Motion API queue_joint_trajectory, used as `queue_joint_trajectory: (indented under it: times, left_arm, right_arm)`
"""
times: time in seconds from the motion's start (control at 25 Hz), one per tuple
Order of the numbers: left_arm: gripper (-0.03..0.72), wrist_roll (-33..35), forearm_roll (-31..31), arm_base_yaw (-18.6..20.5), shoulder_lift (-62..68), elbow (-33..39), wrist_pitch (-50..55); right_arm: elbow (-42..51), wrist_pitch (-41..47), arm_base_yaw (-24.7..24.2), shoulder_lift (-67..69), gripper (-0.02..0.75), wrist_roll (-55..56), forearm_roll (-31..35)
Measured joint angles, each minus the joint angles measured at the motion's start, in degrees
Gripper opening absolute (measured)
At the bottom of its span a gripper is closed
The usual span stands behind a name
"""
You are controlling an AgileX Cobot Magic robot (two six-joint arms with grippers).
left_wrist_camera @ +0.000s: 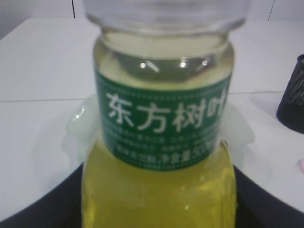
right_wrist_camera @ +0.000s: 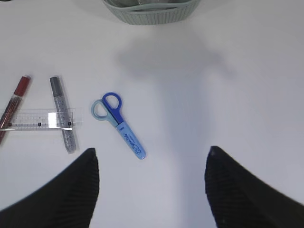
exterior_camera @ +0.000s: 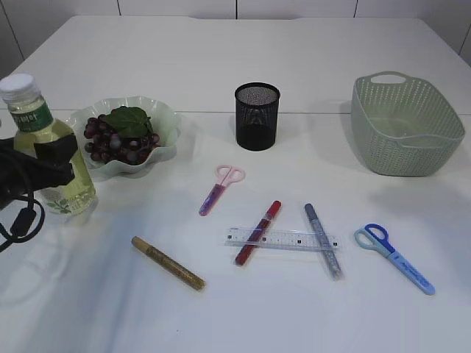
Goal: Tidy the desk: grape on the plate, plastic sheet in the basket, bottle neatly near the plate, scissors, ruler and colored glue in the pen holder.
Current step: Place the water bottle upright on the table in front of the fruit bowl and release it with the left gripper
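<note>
The basket [exterior_camera: 407, 125] sat at the table's far right. The left gripper [exterior_camera: 44, 163] clamped the upright bottle [exterior_camera: 45, 147] just beside the grape-filled plate [exterior_camera: 163, 118], while the right gripper [right_wrist_camera: 151, 183] hung spread above the blue scissors [right_wrist_camera: 118, 124].

I work over a broad white matte tabletop [exterior_camera: 221, 59] that fills nearly all I see; a thin seam crosses it at mid-depth. Behind its far edge stands a white wall of large panels or tiles [exterior_camera: 176, 7], split by dark vertical joints; which, I cannot tell. Light is even and diffuse from above, casting soft grey shadows.
</note>
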Motion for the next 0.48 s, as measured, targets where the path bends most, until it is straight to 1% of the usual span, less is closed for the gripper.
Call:
queue_joint_trajectory:
  times: [0.48]
  left_arm:
    - [0.435, 0.00, 0.12, 0.00, 6.08, -1.58, -0.23]
  right_arm:
    - [0.11, 0.00, 0.00, 0.00, 0.542, -0.05, -0.09]
